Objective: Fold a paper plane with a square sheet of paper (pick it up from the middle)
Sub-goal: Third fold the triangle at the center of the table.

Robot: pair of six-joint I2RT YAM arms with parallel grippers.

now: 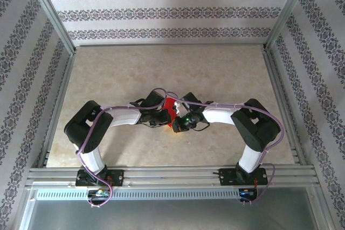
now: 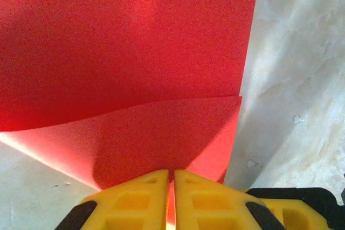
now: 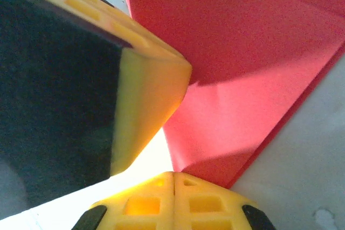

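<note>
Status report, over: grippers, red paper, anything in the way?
Left gripper slightly open over thin bright red paper sheet. Right gripper shut at its corner. Left's yellow finger crowds it.

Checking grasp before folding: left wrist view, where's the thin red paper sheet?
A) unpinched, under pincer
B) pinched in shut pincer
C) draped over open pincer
A: the thin red paper sheet lies under the left pincer's slightly parted yellow fingers.

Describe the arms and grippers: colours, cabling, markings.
The left arm and right arm have black joints, white links and lilac cables looped along them. A green light glows near the right wrist. The left gripper and right gripper have yellow fingers with rectangular cut-outs.
</note>
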